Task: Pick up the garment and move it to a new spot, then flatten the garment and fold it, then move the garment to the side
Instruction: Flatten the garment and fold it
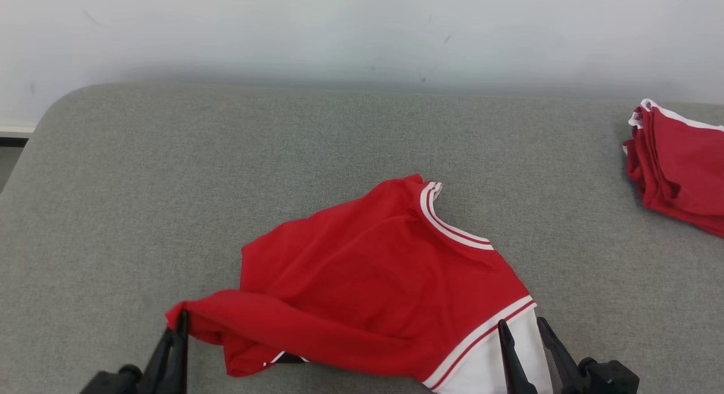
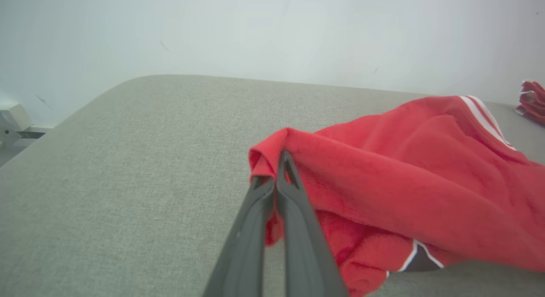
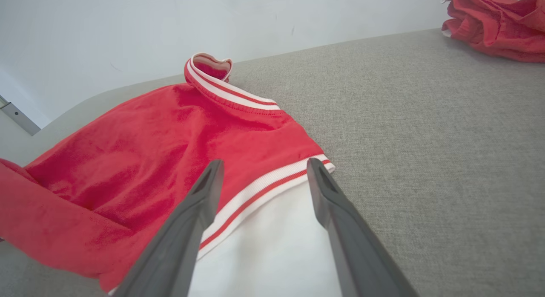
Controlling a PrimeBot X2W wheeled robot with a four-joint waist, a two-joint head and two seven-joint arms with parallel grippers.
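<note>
A red garment (image 1: pixel 373 269) with white-and-red striped trim and a white sleeve lies crumpled on the grey padded table (image 1: pixel 141 185), near its front edge. My left gripper (image 1: pixel 180 321) is shut on the garment's left red corner, and the cloth (image 2: pixel 383 177) is pinched and raised between the two fingers (image 2: pixel 272 177) in the left wrist view. At the lower right, my right gripper (image 1: pixel 523 326) stands open over the white sleeve. Its fingers straddle the striped cuff (image 3: pixel 264 188) of the garment (image 3: pixel 149 148) in the right wrist view, and I cannot tell whether they touch the cloth.
A second red garment (image 1: pixel 679 168) with white trim lies bunched at the table's far right edge, also seen as a red heap (image 3: pixel 494 24) in the right wrist view. A pale wall (image 1: pixel 362 32) runs behind the table. Bare grey surface lies left of and behind the garment.
</note>
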